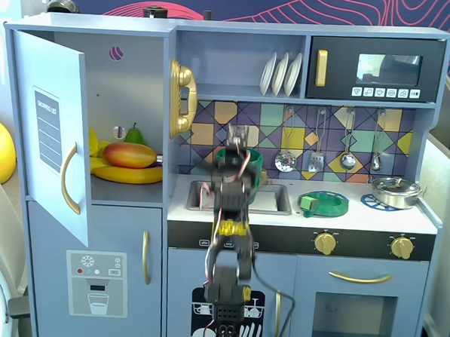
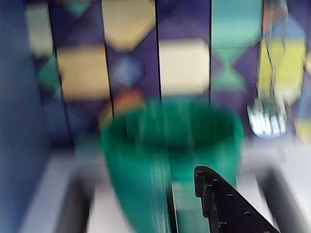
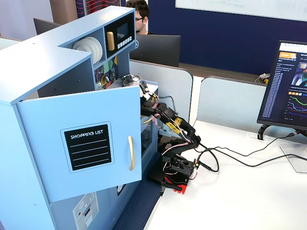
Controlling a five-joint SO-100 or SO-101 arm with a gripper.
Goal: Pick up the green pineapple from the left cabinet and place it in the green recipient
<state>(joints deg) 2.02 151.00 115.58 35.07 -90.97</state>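
While the pale blue-grey toy-kitchen cabinet [image 1: 129,118] at the upper left of a fixed view stands with its door [image 1: 55,133] swung wide, gold curved handle and grey "shopping list" panel facing out, its shelf holds a red-and-yellow plastic mango [image 1: 130,155] lying on yellow bananas [image 1: 126,174], with a smooth green pear [image 1: 135,134] behind them. The small green pineapple cannot be found in any view, neither on that shelf nor at the claw. In front of the counter the black robot arm [image 1: 227,244] rises from its base and reaches toward the sink [image 1: 272,200], motion-blurred. Behind its upper part the tall dark-green cylindrical plastic pot [image 1: 227,155] stands by the tiled backsplash; in the wrist view this pot [image 2: 170,155] fills the middle, blurred, open mouth toward the camera, and what lies inside cannot be made out. The gripper [image 1: 236,136] hangs near the pot's rim, and only one black perforated finger [image 2: 223,206] shows in the wrist view, but the claw is released, not clenched. On the counter to the right lie a flat green round pan [image 1: 323,203] and a small silver pot [image 1: 396,192].
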